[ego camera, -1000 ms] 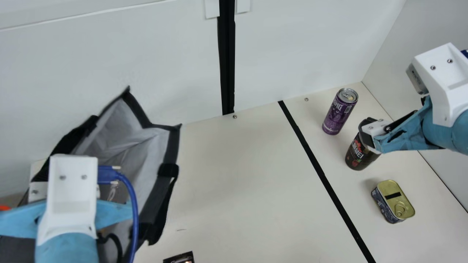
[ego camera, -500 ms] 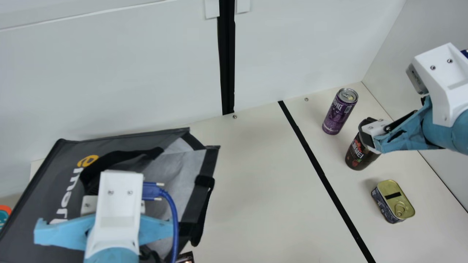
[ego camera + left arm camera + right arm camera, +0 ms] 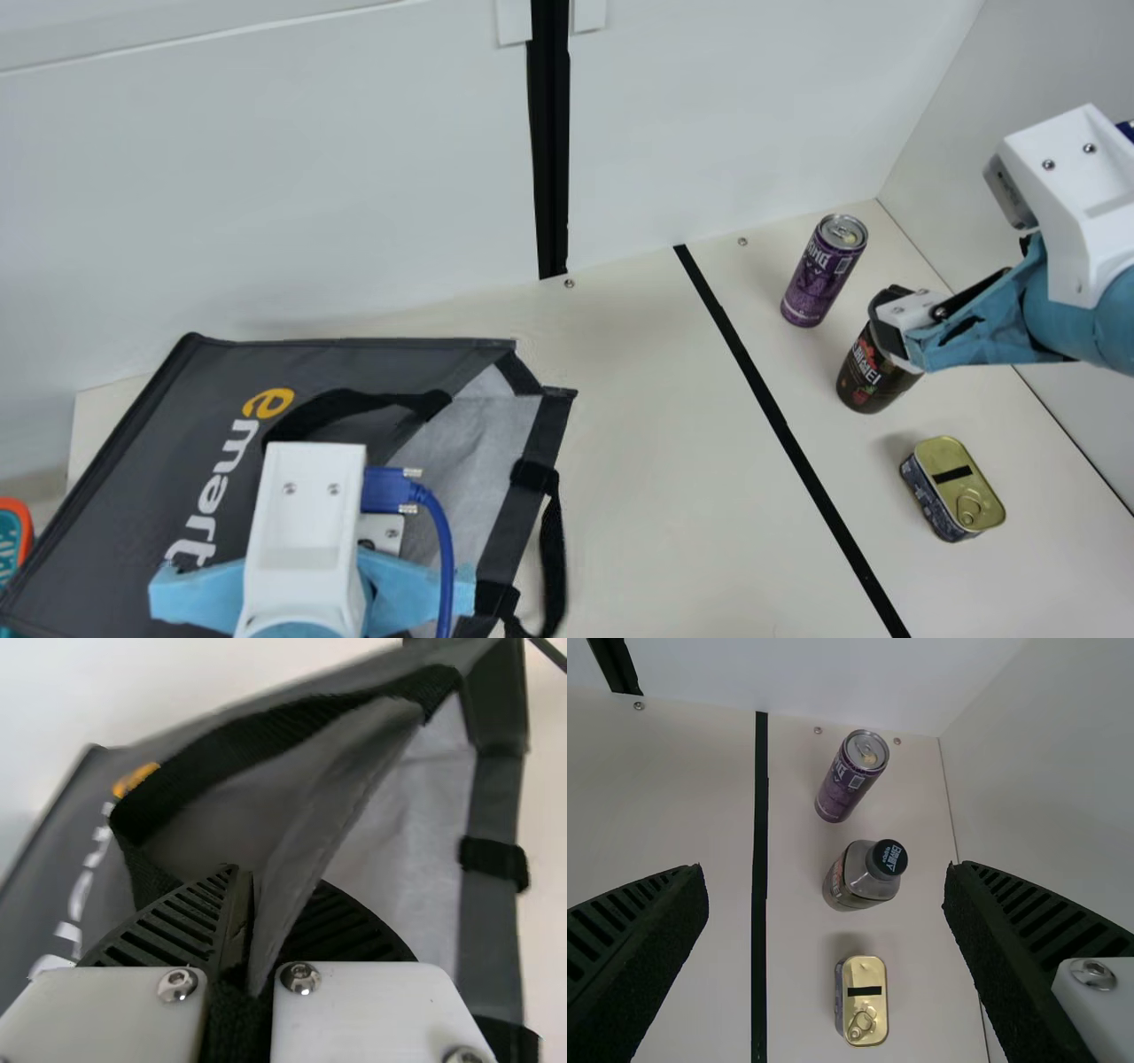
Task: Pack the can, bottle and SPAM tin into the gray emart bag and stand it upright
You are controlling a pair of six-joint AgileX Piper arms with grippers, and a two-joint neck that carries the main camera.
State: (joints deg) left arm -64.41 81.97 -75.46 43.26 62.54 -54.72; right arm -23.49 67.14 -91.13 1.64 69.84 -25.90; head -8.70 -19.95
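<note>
In the main view my left gripper (image 3: 301, 532) is over the gray emart bag (image 3: 159, 443), which lies on its side at the left. The left wrist view shows my left gripper (image 3: 252, 939) shut on the fabric and strap at the bag's (image 3: 354, 815) mouth. My right gripper (image 3: 895, 328) hangs above the bottle (image 3: 868, 377) in the main view; in the right wrist view this right gripper (image 3: 828, 904) stands wide open, touching nothing. The purple can (image 3: 842, 788), the bottle (image 3: 855, 881) and the tin (image 3: 870, 992) stand in a row on the table.
A black tape line (image 3: 780, 416) crosses the table between bag and goods. White walls rise behind and at the right (image 3: 957, 177). An orange-rimmed teal object (image 3: 11, 532) lies at the far left edge.
My left gripper has moved right and nearer the table's front, dragging the bag's mouth with it. The bag has gone from gaping to flatter, its logo side now showing. My right arm has kept still.
</note>
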